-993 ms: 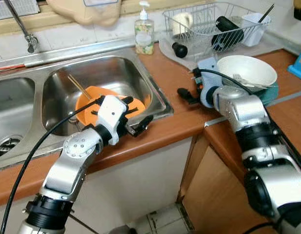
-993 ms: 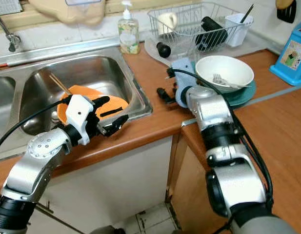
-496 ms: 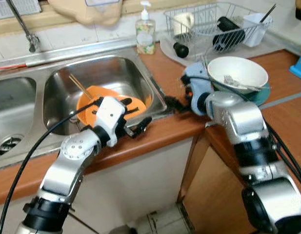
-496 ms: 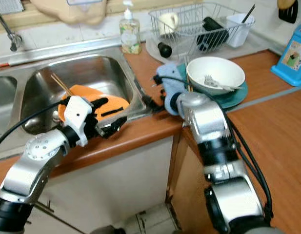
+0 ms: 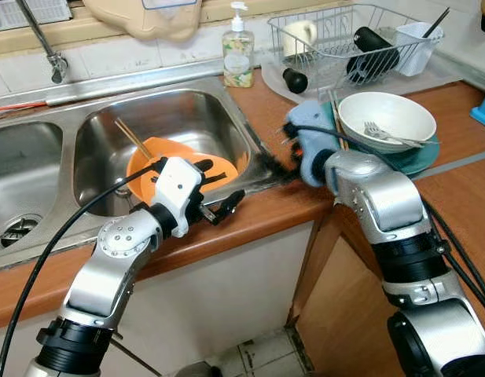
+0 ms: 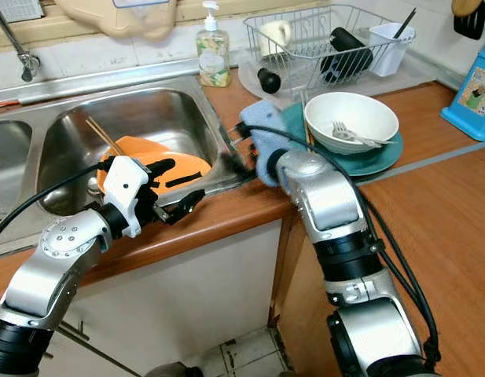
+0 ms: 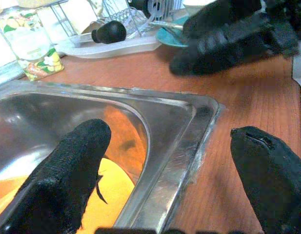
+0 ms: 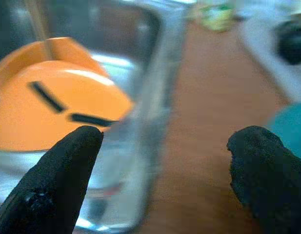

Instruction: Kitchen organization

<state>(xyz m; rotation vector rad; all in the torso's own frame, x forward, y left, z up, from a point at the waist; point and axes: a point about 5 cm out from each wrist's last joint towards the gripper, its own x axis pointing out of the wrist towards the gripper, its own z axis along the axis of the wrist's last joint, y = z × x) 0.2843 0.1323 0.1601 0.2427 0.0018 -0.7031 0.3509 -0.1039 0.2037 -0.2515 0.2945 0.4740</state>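
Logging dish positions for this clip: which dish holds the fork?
The white bowl on the teal plate, right of the sink. The orange dish in the sink holds chopsticks instead.

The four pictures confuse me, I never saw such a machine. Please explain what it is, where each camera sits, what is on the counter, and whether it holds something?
This is a humanoid robot with two silver arms. Two pictures come from its head and look down; two come from its wrists and look along the black fingers. The left gripper is open at the front edge of the sink. The right gripper is open at the sink's right rim. Neither holds anything. An orange plate with chopsticks lies in the sink. On the wooden counter stand a soap bottle, a dish rack, and a white bowl with a fork.
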